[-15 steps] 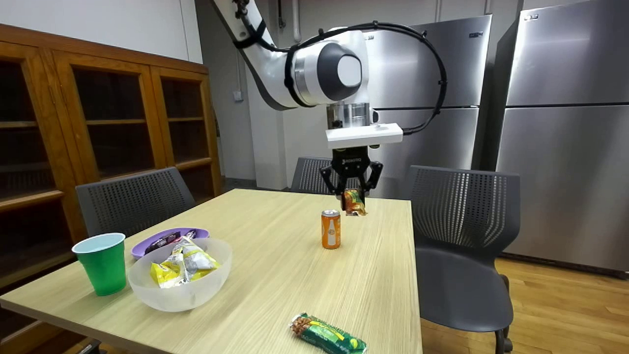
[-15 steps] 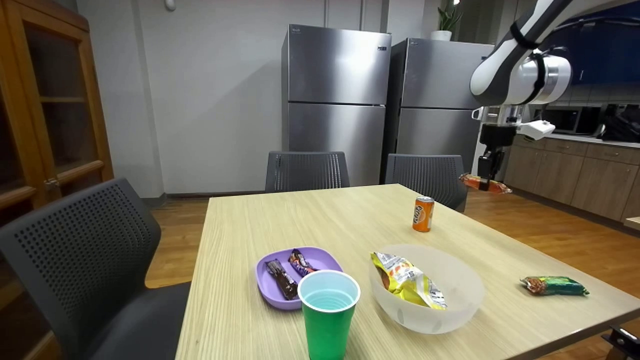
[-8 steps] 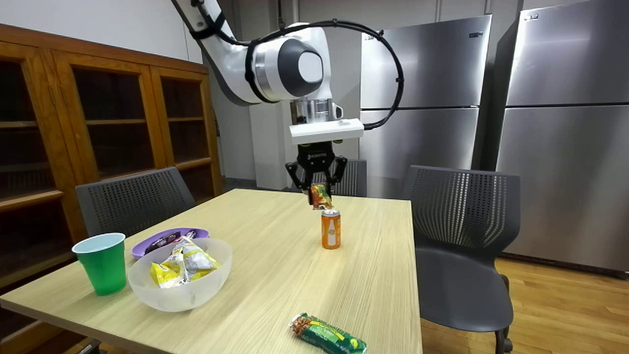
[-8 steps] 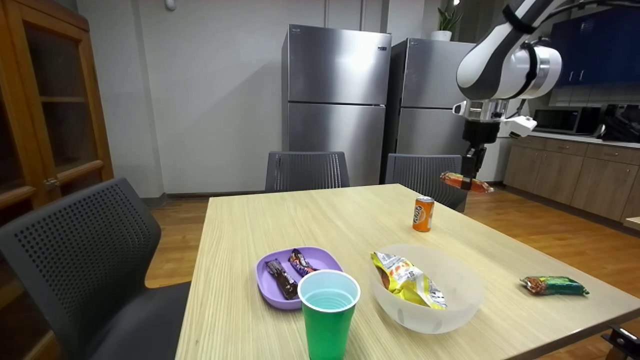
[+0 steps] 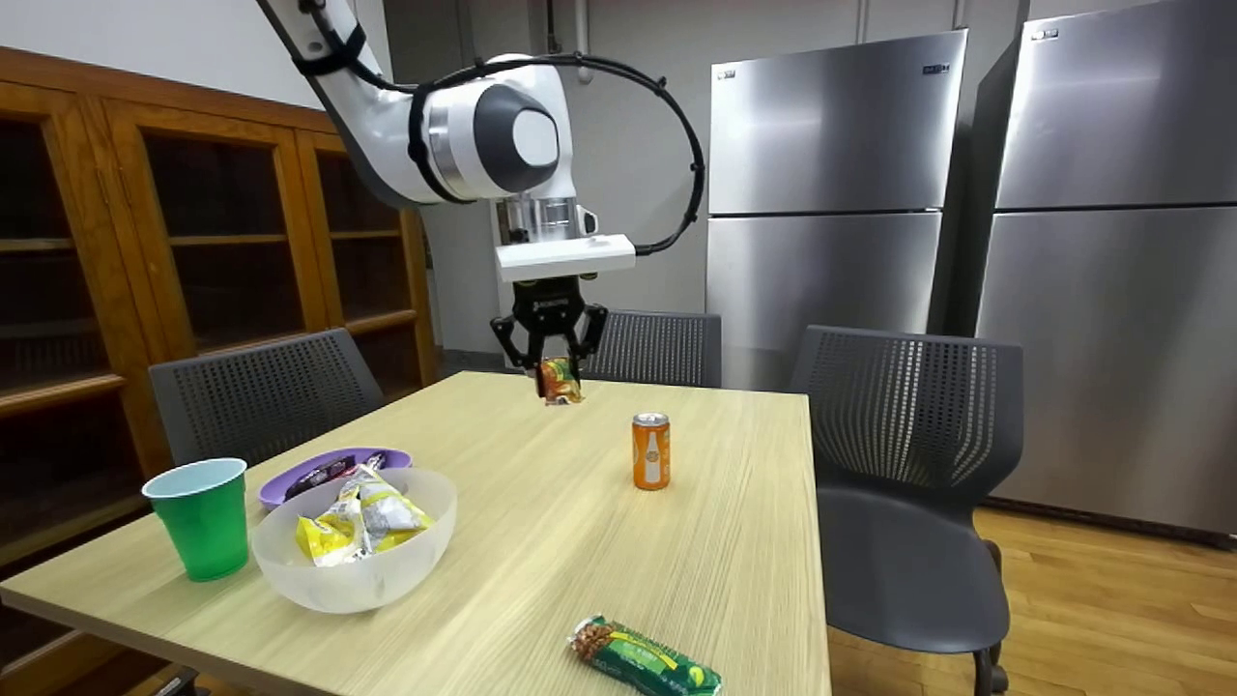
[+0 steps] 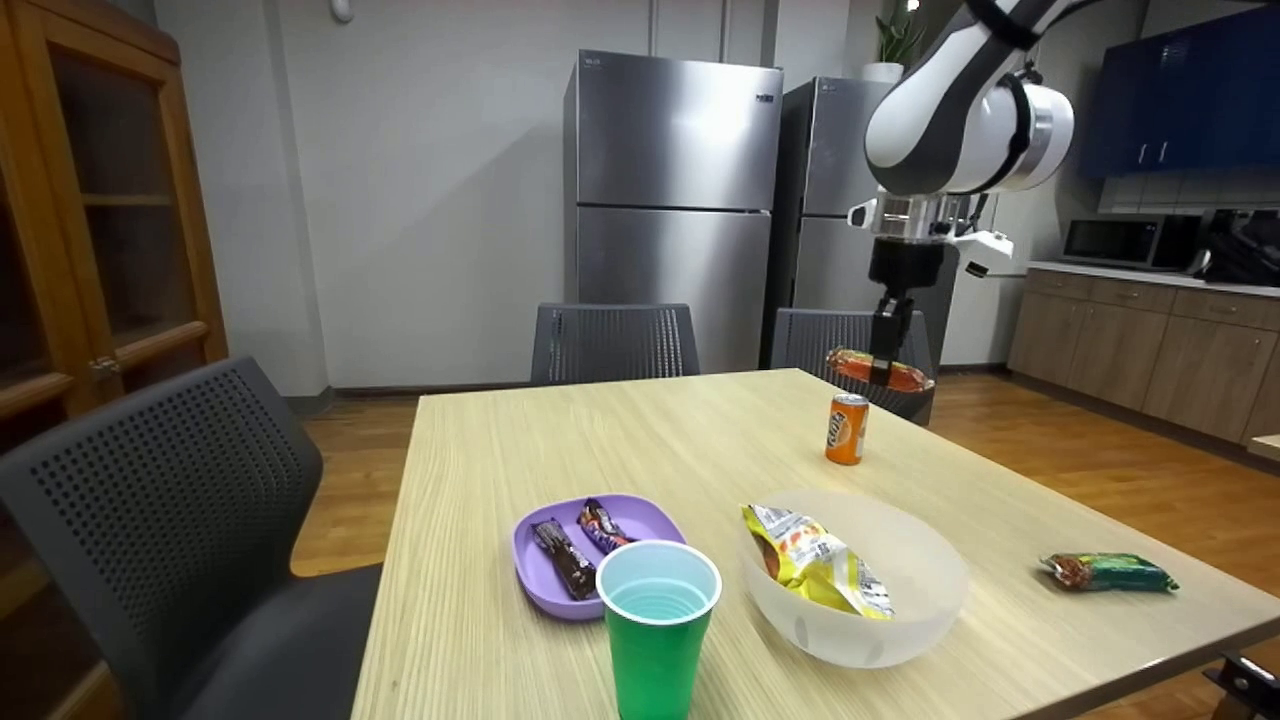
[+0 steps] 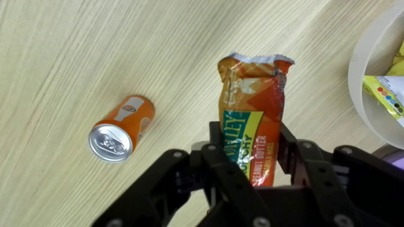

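Granola bar (image 7: 252, 121) sits gripped midway along in our pincer (image 5: 559, 377), above the table (image 5: 541, 503); we do best to move smoothly, squeeze lightly; we give room to the orange can (image 7: 121, 129) below, to the pincer's side.

The pale, wood-grained bench (image 5: 541, 551) carries an upright orange can (image 5: 650, 454), a green-wrapped bar (image 5: 649, 659) lying flat, a frosted bowl (image 5: 353, 585), a purple plate (image 6: 652, 518) and a green cup (image 6: 657, 645). Bowl, plate and cup stand close together; can and bar are well apart.
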Robot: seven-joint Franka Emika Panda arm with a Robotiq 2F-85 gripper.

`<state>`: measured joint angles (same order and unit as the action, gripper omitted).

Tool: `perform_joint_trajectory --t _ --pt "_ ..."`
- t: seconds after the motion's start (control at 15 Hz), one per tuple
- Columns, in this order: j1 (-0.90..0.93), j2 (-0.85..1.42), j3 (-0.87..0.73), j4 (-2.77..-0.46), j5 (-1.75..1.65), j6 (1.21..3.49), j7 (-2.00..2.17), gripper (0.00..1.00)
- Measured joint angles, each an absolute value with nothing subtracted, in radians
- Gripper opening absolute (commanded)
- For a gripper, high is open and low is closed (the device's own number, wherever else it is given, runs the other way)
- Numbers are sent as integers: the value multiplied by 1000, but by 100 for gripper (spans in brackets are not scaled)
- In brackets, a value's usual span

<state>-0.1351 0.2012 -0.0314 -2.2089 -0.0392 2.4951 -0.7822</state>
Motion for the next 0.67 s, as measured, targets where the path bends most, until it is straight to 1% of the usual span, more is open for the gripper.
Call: perform_joint_trajectory --t 0.67 --pt "-55 257 41 -2179 -44 2499 -784 18"
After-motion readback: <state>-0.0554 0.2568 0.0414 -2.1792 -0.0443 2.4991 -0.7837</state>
